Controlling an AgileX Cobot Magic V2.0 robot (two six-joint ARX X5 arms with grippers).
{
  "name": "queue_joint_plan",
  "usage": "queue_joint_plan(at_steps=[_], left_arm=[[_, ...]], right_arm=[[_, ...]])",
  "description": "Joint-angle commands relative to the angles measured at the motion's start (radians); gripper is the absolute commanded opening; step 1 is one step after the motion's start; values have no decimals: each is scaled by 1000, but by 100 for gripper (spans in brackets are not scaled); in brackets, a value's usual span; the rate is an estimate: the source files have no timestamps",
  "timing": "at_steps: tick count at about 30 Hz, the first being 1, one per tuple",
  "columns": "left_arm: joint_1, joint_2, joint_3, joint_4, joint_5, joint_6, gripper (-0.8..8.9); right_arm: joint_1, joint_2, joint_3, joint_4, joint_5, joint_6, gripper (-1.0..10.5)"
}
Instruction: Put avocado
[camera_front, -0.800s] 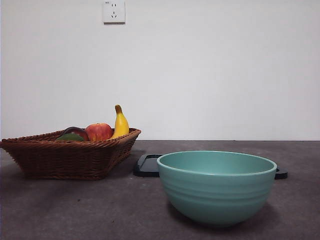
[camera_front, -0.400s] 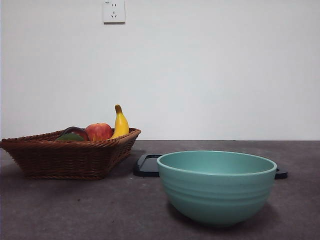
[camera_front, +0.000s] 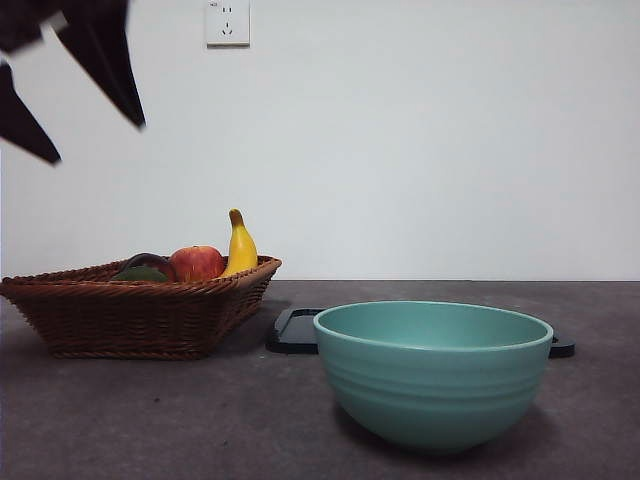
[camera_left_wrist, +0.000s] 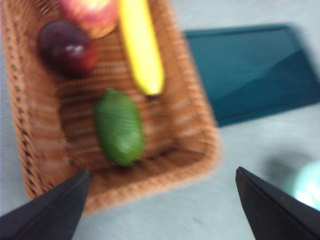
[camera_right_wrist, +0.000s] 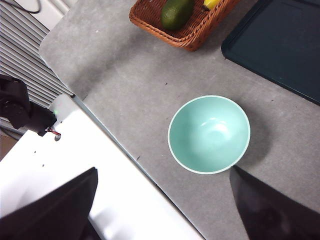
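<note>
We see the left gripper (camera_left_wrist: 160, 210) high over the basket (camera_left_wrist: 30, 125), its jaws spread wide and holding nothing; in the front view it shows only as blurred black points at the top left corner (camera_front: 75, 70), cut off by the frame. The left wrist picture is smeared, so fine detail is lost. The avocado (camera_left_wrist: 119, 127) lies in the basket near one wall, a dull dark green oval, apart from the banana (camera_left_wrist: 141, 47) whose tip points toward it. From the front only a sliver of the avocado (camera_front: 140, 274) clears the woven rim. The plum (camera_left_wrist: 67, 46), dark maroon and round, and the apple (camera_left_wrist: 89, 14), red and cut off by the frame, sit further in. The basket is brown wicker with sloping walls. Beside it lies a flat dark tray (camera_left_wrist: 250, 70), mostly hidden in the front view behind the bowl (camera_front: 433, 372). The bowl is smooth, pale teal and ridged outside, and stands on the grey, matt bench (camera_front: 200, 410), well apart from the basket. The right gripper (camera_right_wrist: 162, 205) hangs high above the bowl (camera_right_wrist: 209, 134), jaws spread, empty, its tips out of frame
</note>
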Motion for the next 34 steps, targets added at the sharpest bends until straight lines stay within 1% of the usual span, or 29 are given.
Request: queue_joint_plan(at_steps=[1, 8, 12, 18, 24, 27, 32, 34], left_arm=[[-14, 85, 39, 34, -49, 32, 463], [-30, 254, 72, 100, -107, 55, 462], [-35, 332, 93, 107, -155, 76, 462], [-39, 412, 98, 169, -167, 90, 462], [-41, 460, 98, 184, -174, 91, 456], [-41, 479, 98, 185, -178, 91, 424], [-41, 502, 98, 185, -178, 91, 419], [-41, 504, 98, 185, -178, 91, 360]], right_arm=[[8, 5, 18, 11, 0, -7, 424], [8, 5, 18, 10, 0, -6, 424], [8, 5, 18, 10, 0, -4, 424], [8, 5, 18, 10, 0, -3, 424], [8, 5, 18, 10, 0, 0, 424], [8, 5, 18, 10, 0, 0, 424], [8, 5, 18, 9, 0, 4, 424], [8, 5, 18, 8, 0, 4, 424]])
